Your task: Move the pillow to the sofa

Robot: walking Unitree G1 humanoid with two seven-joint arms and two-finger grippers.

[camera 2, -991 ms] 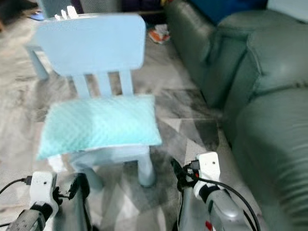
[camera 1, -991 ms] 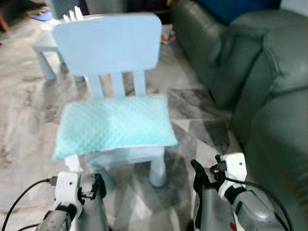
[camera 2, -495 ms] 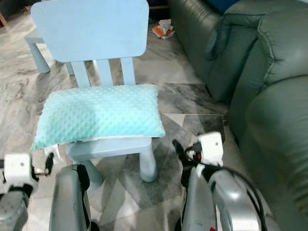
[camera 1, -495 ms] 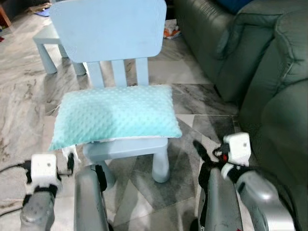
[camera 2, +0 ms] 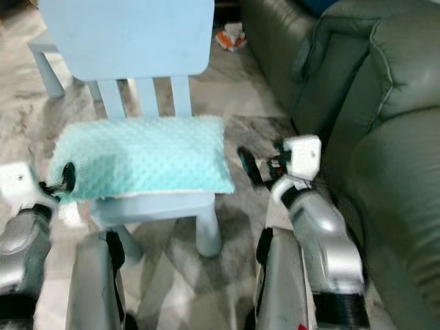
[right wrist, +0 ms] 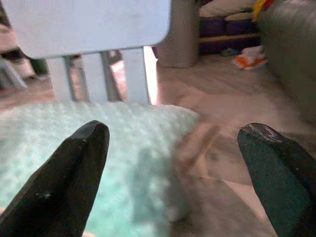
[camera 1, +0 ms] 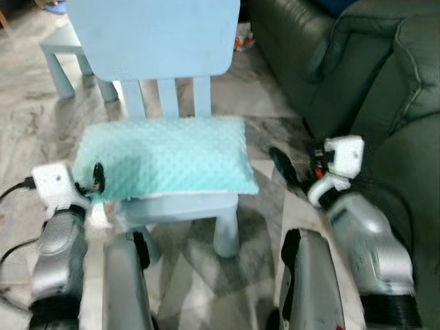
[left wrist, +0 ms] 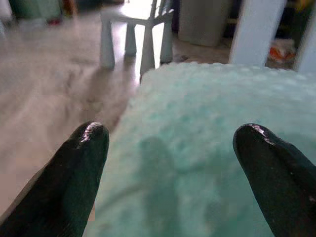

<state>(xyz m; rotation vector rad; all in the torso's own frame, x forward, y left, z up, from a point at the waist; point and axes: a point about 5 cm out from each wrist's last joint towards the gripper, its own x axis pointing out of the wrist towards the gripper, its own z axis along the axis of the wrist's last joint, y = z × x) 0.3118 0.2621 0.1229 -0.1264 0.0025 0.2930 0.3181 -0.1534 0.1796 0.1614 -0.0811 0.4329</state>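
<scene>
A mint-green dimpled pillow (camera 1: 165,155) lies across the seat of a small light blue chair (camera 1: 155,34). The dark green sofa (camera 1: 385,82) stands to the right of the chair. My left gripper (camera 1: 96,177) is at the pillow's left end, open, and in the left wrist view its fingers (left wrist: 81,163) straddle the pillow (left wrist: 207,123) from just short of it. My right gripper (camera 1: 280,161) hovers open beside the pillow's right end, between chair and sofa. In the right wrist view the pillow (right wrist: 59,143) lies ahead under the chair back (right wrist: 89,22).
A small light blue table (camera 1: 62,48) stands behind the chair on the left. Orange and white litter (camera 1: 242,38) lies on the marble floor near the sofa's far end. A grey bin (left wrist: 202,19) stands further back. The gap between chair and sofa is narrow.
Both arms have risen and reached forward: the left gripper now sits at the pillow's left end, the right one beside its right end. The pillow has not moved.
</scene>
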